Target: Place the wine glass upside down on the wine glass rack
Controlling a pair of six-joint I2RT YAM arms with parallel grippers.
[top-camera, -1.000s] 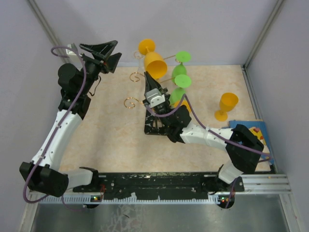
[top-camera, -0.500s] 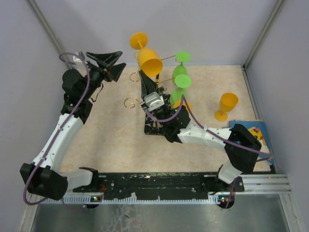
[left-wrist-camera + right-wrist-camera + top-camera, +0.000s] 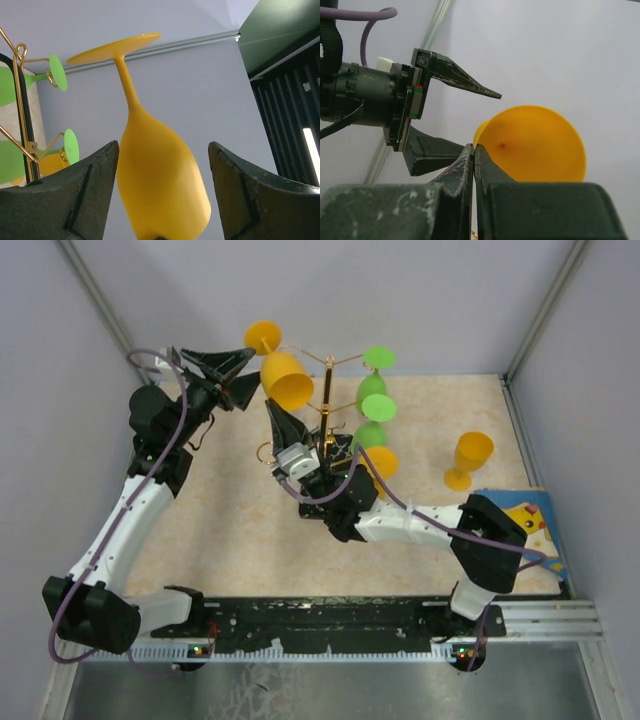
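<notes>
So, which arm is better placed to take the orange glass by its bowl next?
Left, I think. The left gripper is open with a finger on each side of the wine glass; the right gripper is shut on its rim.

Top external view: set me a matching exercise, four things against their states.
Things:
1. left gripper
2. right gripper
3. orange plastic goblet at right
4. green plastic glasses

States:
a. hanging on gold wire rack
b. standing upright on tan table
c. shut on raised orange wine glass
d. open

Pairs: 1-d, 2-c, 3-b, 4-a
</notes>
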